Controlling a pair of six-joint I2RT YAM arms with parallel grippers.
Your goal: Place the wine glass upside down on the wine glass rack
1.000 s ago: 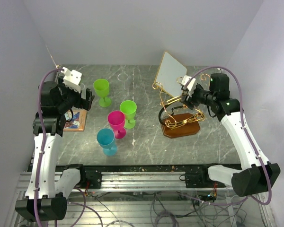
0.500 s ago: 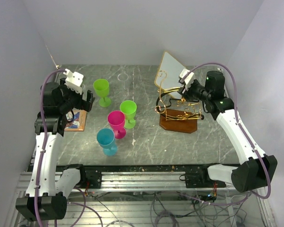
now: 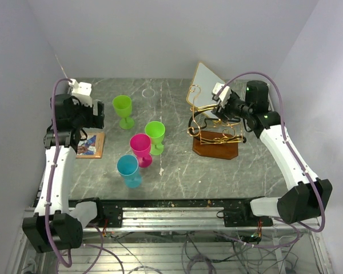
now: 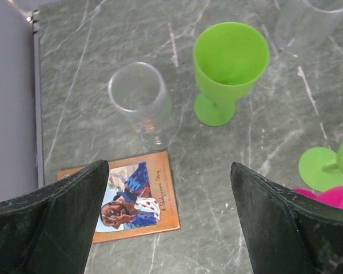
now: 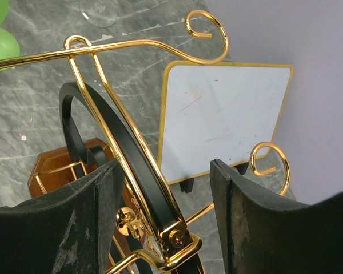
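Observation:
A clear wine glass (image 4: 138, 100) stands upright on the grey table, just beyond the book. My left gripper (image 4: 168, 188) hovers above and in front of it, open and empty; from above it (image 3: 96, 116) is at the far left. The wine glass rack (image 3: 210, 136), gold scrollwork on a brown wooden base, stands upright at the right. My right gripper (image 3: 212, 113) is open, its jaws on either side of the rack's black-and-gold upper arch (image 5: 134, 154), with a gap at the right finger. Another clear glass (image 4: 306, 23) stands farther back.
Green goblets (image 3: 123, 108) (image 3: 155, 134), a pink one (image 3: 140, 147) and a blue one (image 3: 128, 168) stand mid-table. A small book (image 3: 91, 144) lies at the left. A white gold-edged panel (image 3: 208, 83) leans behind the rack.
The rack was tilted in my right gripper and now stands upright on its base. The right jaws closed a little, then widened again. My left gripper moved down and left.

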